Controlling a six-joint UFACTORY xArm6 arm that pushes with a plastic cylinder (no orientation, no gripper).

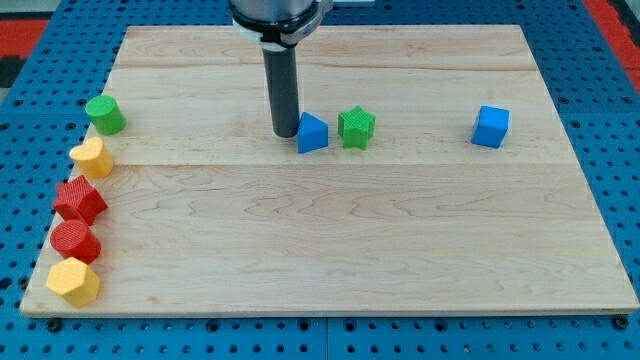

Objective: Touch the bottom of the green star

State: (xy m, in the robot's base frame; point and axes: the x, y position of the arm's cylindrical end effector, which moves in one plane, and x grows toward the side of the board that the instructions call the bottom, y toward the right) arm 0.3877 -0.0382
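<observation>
Tip-wise: my tip (284, 134) is a bare rod end, no jaws to open or grip, touching a blue plastic triangular block (312, 132) on its right. Green plastic star (356, 127) sits just beyond that; its bottom edge looks unreached, so approach from below. No containers on wooden board (330, 250).

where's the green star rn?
Upper middle of the board: green star, just right of the blue triangular block; my tip sits at that block's left.
</observation>
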